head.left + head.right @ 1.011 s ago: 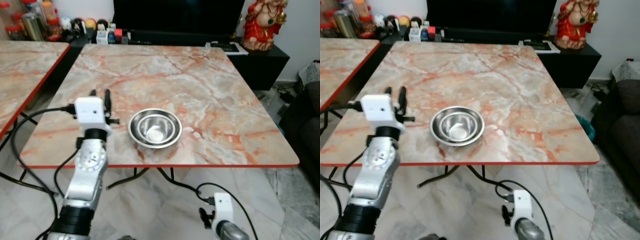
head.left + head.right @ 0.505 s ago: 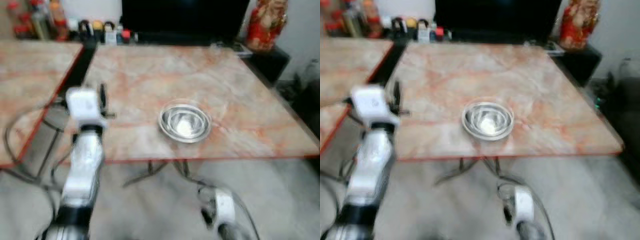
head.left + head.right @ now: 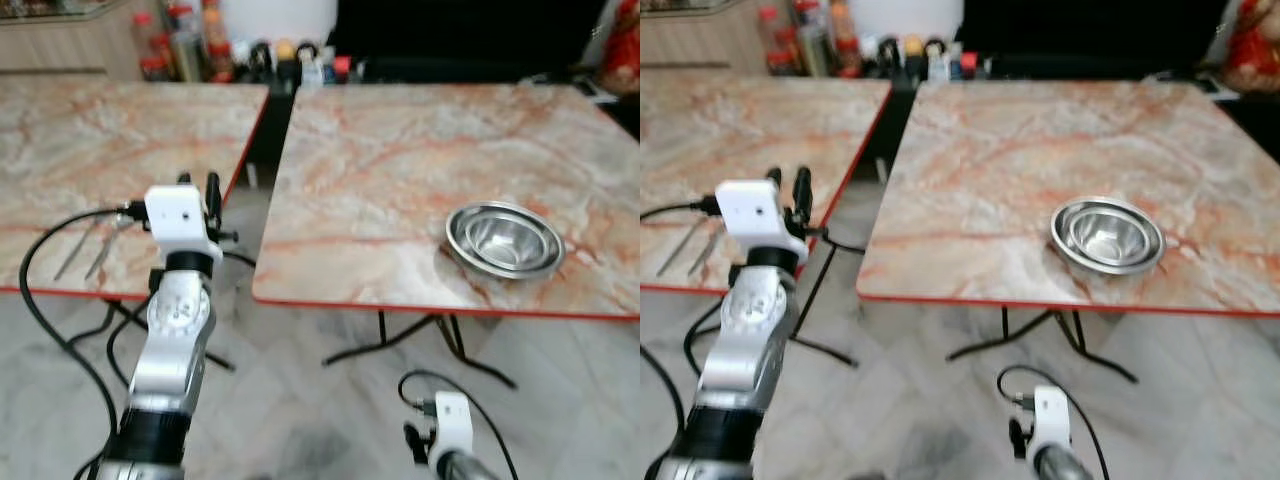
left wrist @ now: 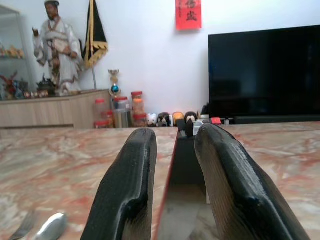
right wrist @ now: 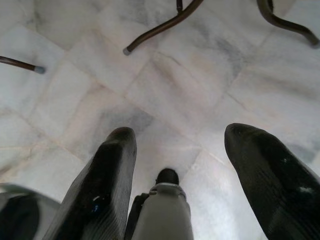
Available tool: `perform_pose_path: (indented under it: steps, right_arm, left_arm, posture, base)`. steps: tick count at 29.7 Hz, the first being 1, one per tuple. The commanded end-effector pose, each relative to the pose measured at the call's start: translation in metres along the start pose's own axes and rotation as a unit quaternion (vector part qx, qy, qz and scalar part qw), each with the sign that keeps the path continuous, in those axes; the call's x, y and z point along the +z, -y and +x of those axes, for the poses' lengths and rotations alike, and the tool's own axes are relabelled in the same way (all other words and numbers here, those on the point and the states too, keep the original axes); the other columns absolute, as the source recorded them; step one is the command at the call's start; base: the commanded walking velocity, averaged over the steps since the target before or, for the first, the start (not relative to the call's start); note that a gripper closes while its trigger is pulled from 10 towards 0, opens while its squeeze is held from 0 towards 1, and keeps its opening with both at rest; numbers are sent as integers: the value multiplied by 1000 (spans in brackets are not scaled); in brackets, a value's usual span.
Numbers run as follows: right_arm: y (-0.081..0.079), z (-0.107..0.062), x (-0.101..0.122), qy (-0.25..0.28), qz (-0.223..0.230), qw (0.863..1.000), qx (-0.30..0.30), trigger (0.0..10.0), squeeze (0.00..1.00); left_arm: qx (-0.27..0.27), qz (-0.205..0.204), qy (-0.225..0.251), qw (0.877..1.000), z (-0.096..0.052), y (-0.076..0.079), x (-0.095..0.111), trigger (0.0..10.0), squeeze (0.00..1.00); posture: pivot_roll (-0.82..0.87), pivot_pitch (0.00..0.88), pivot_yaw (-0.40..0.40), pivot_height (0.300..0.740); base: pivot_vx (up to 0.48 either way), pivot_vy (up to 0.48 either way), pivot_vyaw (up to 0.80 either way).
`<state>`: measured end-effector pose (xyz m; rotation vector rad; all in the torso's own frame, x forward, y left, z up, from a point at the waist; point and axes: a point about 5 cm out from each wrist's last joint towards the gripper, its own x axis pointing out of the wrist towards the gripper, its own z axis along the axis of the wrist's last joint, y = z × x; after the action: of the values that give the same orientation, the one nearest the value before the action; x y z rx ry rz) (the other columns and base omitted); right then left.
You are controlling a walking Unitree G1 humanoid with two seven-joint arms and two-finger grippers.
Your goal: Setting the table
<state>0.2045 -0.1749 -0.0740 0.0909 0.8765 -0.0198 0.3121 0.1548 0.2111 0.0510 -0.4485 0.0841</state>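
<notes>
Two stacked steel bowls (image 3: 505, 240) rest on the right tabletop (image 3: 400, 160), near its near edge; a fork and spoon (image 3: 88, 250) lie on the left tabletop (image 3: 100, 130) near its near edge. The left gripper (image 3: 199, 190) is raised over the gap between the tabletops, fingers (image 4: 130, 200) slightly parted and empty; its wrist view adds a dark television (image 4: 265, 75) and a robed statue (image 4: 57, 50). The right gripper (image 5: 185, 190) hangs low, fingers spread wide and empty above the marble floor (image 5: 165, 80).

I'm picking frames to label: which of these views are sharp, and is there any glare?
Left eye view: mildly soft, the steel bowls readable, faint sheen on the table. Left wrist view: crisp background, the near fingers soft. Right wrist view: evenly lit floor, fingers slightly blurred.
</notes>
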Motion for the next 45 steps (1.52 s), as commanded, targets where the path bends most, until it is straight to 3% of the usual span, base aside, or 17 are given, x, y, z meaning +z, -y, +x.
perform_pose_path:
  steps: [1,34,41,45]
  right_arm:
    - [-6,1,1,1,1,1000,8,10000,0]
    - [-6,1,2,0,-4,1000,11,10000,0]
    - [-8,1,2,-1,-7,1000,15,10000,0]
    - [-10,1,2,-1,-9,1000,17,10000,0]
  left_arm:
    - [7,11,5,1000,1,-6,4,10000,0]
    - [17,33,-23,999,-12,-19,-5,10000,0]
    - [30,43,-57,997,-25,-31,-21,10000,0]
    - [30,64,-109,992,-41,-40,-45,10000,0]
  posture:
    - [143,96,-33,715]
    - [151,93,-34,715]
    - [159,77,-29,715]
    - [160,72,-28,715]
  base:
    - [0,480,0]
    - [0,480,0]
    - [0,466,0]
    - [0,0,0]
